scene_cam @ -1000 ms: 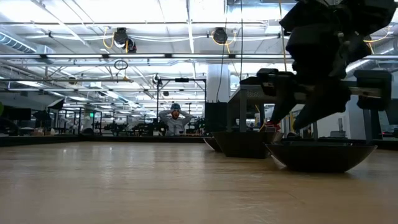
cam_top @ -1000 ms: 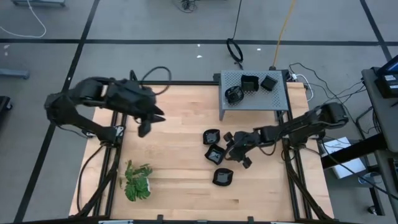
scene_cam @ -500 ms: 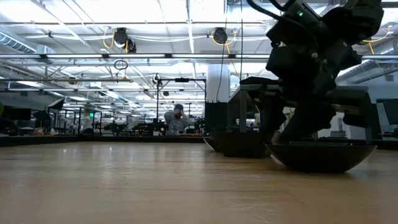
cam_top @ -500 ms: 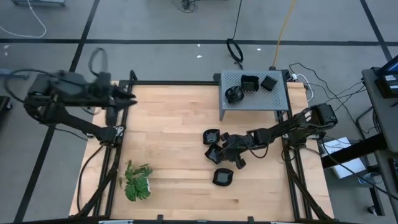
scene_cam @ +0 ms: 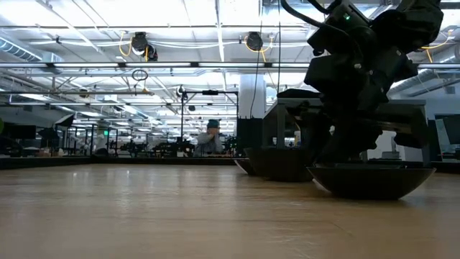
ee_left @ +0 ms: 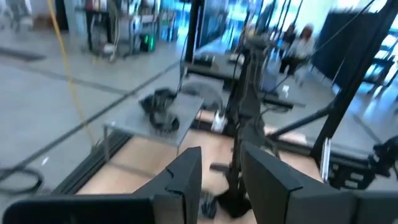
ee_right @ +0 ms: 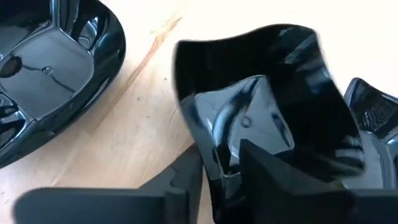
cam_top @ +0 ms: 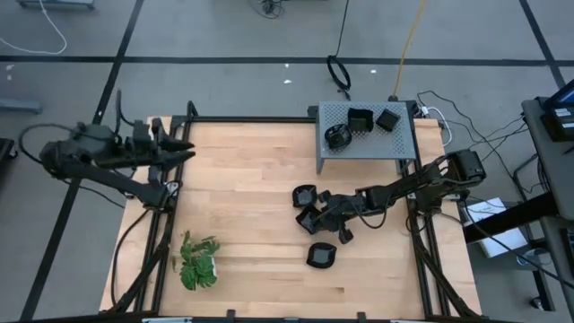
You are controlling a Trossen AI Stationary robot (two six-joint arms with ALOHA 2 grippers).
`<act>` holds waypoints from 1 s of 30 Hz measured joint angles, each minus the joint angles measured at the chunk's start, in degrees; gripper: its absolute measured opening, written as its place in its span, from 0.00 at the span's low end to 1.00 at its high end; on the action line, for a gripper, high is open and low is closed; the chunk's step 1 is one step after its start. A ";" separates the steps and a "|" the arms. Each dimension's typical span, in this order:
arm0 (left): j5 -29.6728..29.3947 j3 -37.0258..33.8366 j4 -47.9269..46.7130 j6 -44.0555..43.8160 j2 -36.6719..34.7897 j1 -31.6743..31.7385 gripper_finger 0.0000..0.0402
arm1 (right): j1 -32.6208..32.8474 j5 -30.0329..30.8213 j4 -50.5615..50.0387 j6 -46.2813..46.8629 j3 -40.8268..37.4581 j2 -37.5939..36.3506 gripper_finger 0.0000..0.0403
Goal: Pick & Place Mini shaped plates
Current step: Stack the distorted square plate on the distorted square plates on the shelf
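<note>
The right pincer point(cam_top: 328, 215) is down at the centre-right of the high view, among the loose mini shaped plates point(cam_top: 306, 196) on the desk point(cam_top: 251, 179). Its two fingers point(ee_right: 273, 180) straddle the rim of one tilted square plate point(ee_right: 261, 118), one inside and one outside, pinching the edge because these dishes are too shallow to grab across. Three dishes already sit on the grey perforated box point(cam_top: 334, 161), upper right (presumably the drop-off). The left pincer point(cam_top: 179, 148) is moving, parted and empty, upper left.
</note>
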 joint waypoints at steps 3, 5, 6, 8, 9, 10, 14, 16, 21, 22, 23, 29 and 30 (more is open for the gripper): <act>0.05 -8.91 10.07 1.83 -5.44 -0.10 0.29 | 0.00 0.00 -0.29 0.04 -0.02 0.00 0.15; 0.35 -13.70 15.35 2.41 -8.69 -0.10 0.29 | 0.00 0.00 -0.25 0.02 -0.02 0.00 0.09; 0.66 -15.88 17.59 2.36 -10.29 -0.10 0.29 | 0.00 0.00 -0.24 0.02 -0.02 0.00 0.06; 0.97 -19.63 20.15 2.23 -12.68 -0.10 0.29 | 0.00 0.00 -0.19 -0.12 -0.02 -0.03 0.02; 1.05 -21.19 21.27 2.17 -13.66 -0.10 0.29 | 0.00 0.02 -0.23 -0.15 -0.02 -0.22 0.01; 1.08 -22.67 22.45 2.15 -14.45 -0.10 0.29 | 0.00 0.02 -0.65 -0.35 -0.02 -0.71 0.01; -0.08 -27.53 23.98 0.82 -16.07 -0.10 0.29 | -0.13 0.00 -1.86 -2.56 -0.04 -3.63 0.00; -1.02 -29.99 22.89 -1.70 -16.00 -0.10 0.29 | -0.34 0.00 -2.43 -3.04 -0.07 -6.37 0.00; -2.11 -37.29 27.41 -9.71 -15.77 -0.10 0.29 | -1.08 2.03 -4.83 -1.63 -0.07 -14.57 0.00; -2.49 -39.19 29.92 -10.06 -15.77 -0.10 0.29 | -1.26 2.87 -4.99 -0.77 -0.07 -16.62 0.00; -2.73 -41.08 32.99 -9.58 -15.90 -0.10 0.29 | -1.55 3.64 -5.09 0.06 -0.07 -18.62 0.00; -2.95 -52.67 58.61 0.31 -16.89 -0.10 0.29 | -4.16 9.53 -5.57 4.77 -0.04 -30.39 0.00; -2.77 -54.28 61.47 0.88 -17.23 -0.10 0.29 | -4.70 10.32 -5.82 5.44 -0.04 -32.16 0.00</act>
